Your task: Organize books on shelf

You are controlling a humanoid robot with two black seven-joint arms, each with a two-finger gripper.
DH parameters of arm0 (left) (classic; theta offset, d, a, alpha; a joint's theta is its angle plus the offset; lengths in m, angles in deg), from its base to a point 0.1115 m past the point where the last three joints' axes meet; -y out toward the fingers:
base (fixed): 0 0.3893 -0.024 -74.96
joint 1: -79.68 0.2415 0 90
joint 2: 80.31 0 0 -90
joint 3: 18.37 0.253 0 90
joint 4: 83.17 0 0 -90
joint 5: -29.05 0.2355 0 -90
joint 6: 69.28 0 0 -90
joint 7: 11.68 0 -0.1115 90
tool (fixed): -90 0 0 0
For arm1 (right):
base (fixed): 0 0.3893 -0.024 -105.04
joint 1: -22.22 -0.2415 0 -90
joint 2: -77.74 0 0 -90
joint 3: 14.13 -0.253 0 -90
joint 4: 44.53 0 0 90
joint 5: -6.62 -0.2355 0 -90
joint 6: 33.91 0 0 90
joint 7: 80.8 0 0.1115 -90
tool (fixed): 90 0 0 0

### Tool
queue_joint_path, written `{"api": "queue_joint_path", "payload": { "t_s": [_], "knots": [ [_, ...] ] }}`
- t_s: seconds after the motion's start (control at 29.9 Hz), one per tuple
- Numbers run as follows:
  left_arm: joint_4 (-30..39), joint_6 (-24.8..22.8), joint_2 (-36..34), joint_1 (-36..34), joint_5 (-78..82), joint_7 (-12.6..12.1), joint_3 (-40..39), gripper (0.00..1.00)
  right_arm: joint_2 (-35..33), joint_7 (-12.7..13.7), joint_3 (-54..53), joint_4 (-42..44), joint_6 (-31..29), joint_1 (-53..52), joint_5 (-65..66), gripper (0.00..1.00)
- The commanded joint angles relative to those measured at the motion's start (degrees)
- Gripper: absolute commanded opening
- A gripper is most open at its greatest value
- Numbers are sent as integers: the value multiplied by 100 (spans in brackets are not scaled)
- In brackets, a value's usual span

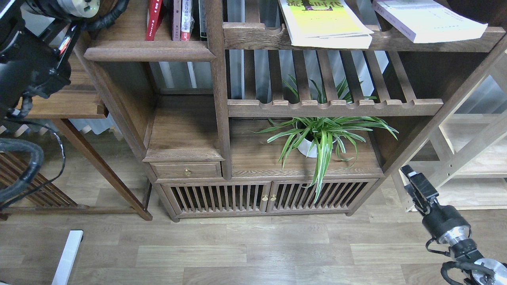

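Left arm [27, 59] raised, upper left; its pincer out of frame. Right gripper [416, 184] lower right, pointing up-left, empty; opening unclear. Red book [153, 19] upright on shelf [148, 50]; yellow-green book [324, 23] and white-lavender book [427, 21] flat, top right.

Wood-plank floor [253, 253]; dark-brown cabinet [222, 198] with slatted doors; potted spider plant [321, 138]; pale shelving [467, 158] right; side table [75, 103] left.
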Motion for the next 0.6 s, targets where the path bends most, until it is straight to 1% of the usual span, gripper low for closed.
{"api": "queue_joint_path", "payload": {
  "t_s": [0.0,0.17,0.3,0.4,0.43,0.47,0.53,0.57],
  "knots": [
    [302,-47,-187,99,-1,38,7,99,-9,9,-2,20,0,-18,7,99],
    [802,-206,-512,248,-10,117,-10,99,0,9,-2,28,0,-62,15,99],
    [1329,-381,-582,687,-27,389,-107,99,17,9,-19,46,0,-79,15,99],
    [1663,-565,-661,968,-27,460,-256,99,35,9,-63,72,0,-210,15,99],
    [1769,-697,-714,1056,-27,486,-317,99,26,0,-63,72,0,-281,7,99],
    [1866,-968,-732,1153,-45,556,-440,99,26,0,-72,72,0,-360,-2,99],
    [1893,-1547,-741,1320,-106,819,-642,99,17,0,-81,64,0,-448,-20,99],
    [1893,-1986,-749,1434,-141,994,-748,99,17,0,-98,55,0,-509,-20,99]
  ]
}}
